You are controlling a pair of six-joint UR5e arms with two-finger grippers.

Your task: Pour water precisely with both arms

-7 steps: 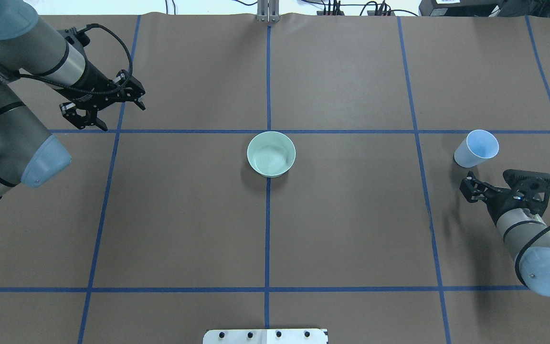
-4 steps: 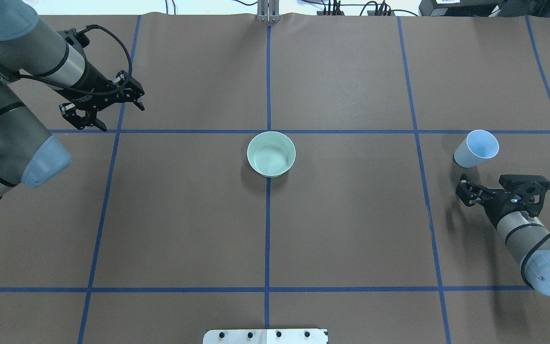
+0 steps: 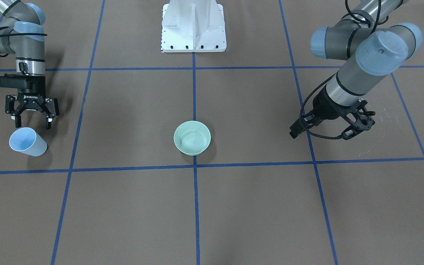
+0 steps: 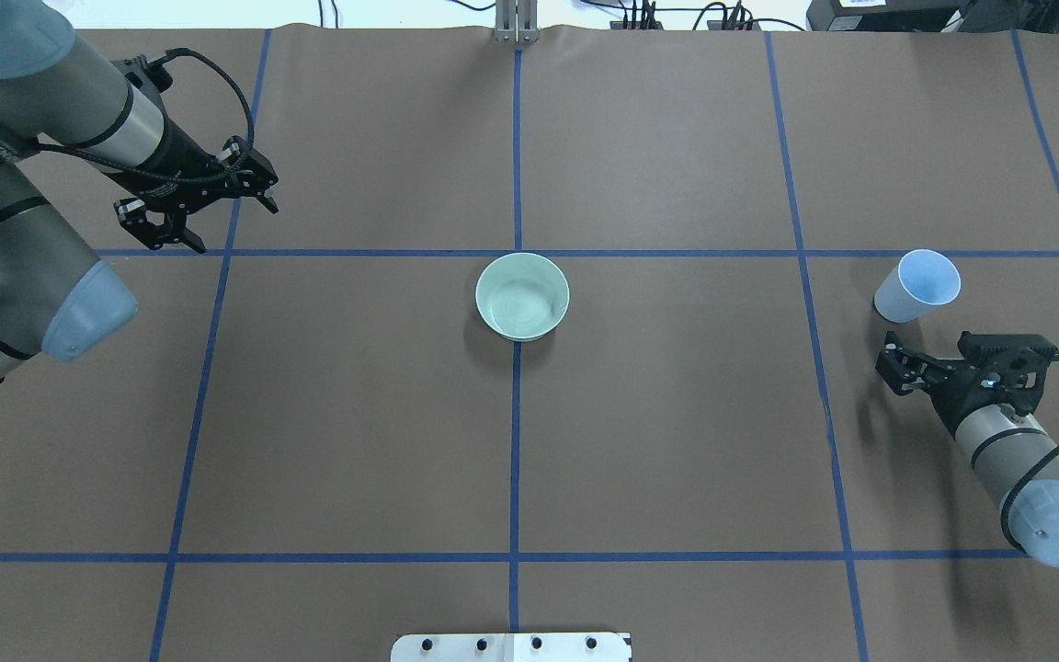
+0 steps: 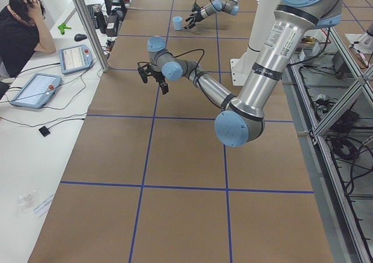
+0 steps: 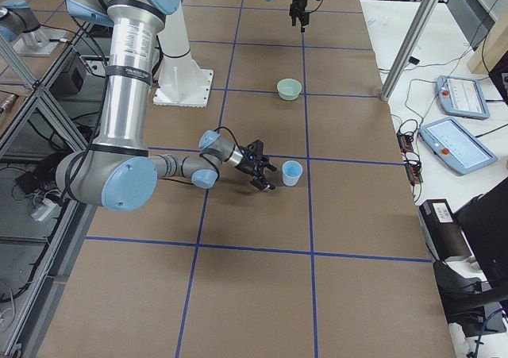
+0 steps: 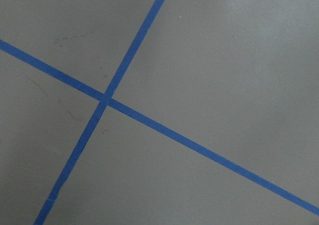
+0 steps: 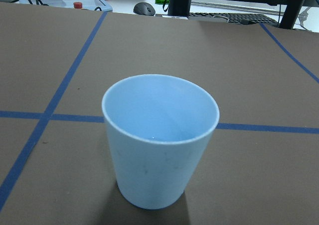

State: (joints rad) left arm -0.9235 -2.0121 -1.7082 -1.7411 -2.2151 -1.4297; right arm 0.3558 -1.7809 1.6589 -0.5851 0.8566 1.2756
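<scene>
A light blue cup [image 4: 917, 287] stands upright on the brown table at the right, and it fills the right wrist view [image 8: 159, 140]. My right gripper [image 4: 893, 368] is open and empty, just short of the cup on the robot's side, with its jaws pointing at it [image 3: 32, 123]. A pale green bowl [image 4: 522, 296] sits at the table's centre. My left gripper [image 4: 233, 227] is open and empty, and hovers over a tape crossing at the far left. No stream of water shows, and I cannot tell whether the cup holds any.
Blue tape lines [image 7: 104, 100] divide the brown table into squares. The white pedestal [image 3: 193, 25] stands at the robot's side of the table. An operator [image 5: 17, 30] sits at a side desk with tablets [image 5: 74, 56] beyond the table's far edge.
My right gripper has come down a little near the cup and stays open. The left arm, cup and bowl have hardly moved.
</scene>
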